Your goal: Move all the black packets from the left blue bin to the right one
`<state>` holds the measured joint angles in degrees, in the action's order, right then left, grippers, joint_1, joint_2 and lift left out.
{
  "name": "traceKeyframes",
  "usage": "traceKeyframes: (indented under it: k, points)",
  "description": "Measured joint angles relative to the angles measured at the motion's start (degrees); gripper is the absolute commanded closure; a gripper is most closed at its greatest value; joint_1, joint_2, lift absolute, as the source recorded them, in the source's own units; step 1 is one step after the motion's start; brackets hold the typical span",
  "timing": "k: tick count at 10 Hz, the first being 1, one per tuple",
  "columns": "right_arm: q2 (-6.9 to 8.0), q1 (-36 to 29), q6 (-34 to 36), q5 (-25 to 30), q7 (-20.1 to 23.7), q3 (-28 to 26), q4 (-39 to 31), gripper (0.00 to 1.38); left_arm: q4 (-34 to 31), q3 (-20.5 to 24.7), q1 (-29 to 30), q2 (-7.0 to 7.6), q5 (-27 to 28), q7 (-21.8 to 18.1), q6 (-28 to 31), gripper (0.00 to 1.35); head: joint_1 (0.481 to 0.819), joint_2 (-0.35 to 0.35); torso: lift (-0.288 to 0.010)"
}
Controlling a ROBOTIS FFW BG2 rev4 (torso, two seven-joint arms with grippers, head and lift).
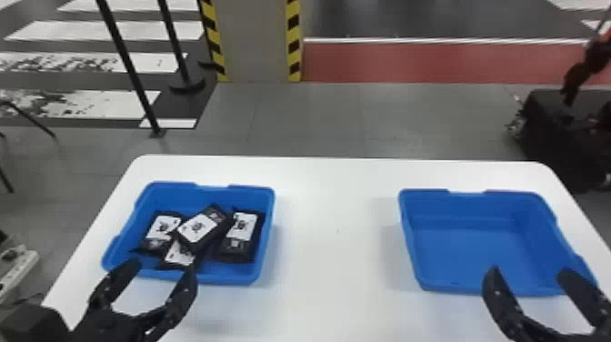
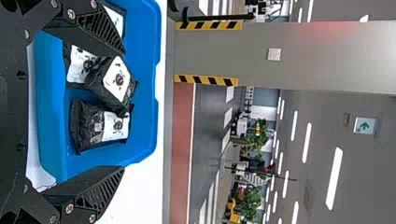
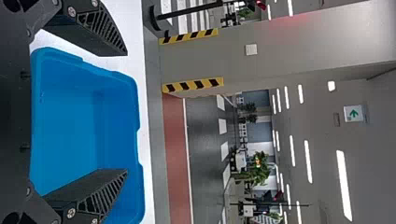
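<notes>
Left gripper (image 1: 161, 267) noted at lower left of the head view, fingers spread wide, tips seen against the near rim of the left blue bin (image 1: 232, 277). Four black packets (image 1: 200, 229) are contained there, just beyond the tips, one tilted across its neighbours. At lower right, the right gripper (image 1: 529, 272), also wide, is seen at the right blue bin (image 1: 448, 288). Both bins are supported by the white counter (image 1: 336, 273).
</notes>
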<state>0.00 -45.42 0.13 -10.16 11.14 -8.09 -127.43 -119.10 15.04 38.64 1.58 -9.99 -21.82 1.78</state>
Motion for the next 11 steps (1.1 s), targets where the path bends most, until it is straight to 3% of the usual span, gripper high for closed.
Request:
traceKeyframes:
  k: [3,5,7,11]
  points:
    - [0.0,-0.1,-0.4,-0.5,0.0,0.0,0.3,0.13,1.2,3.7,-5.7,0.52,7.0,-1.5,6.8,0.17,0.695,0.1,-0.11]
    - [0.0,-0.2,-0.5,-0.7,0.0,0.0,0.4,0.13,5.6,5.2,-11.2,1.4,12.5,-4.0,8.5,0.16,0.695,0.127,-0.11]
    - [0.0,-0.1,-0.6,-0.7,0.0,-0.1,0.4,0.13,10.4,4.8,-17.4,2.7,17.7,-7.6,9.0,0.16,0.695,0.125,-0.11]
    - [0.0,-0.3,-0.6,-0.9,0.0,-0.1,0.4,0.13,18.3,4.2,-26.0,3.66,25.2,-15.2,11.1,0.16,0.695,0.112,-0.11]
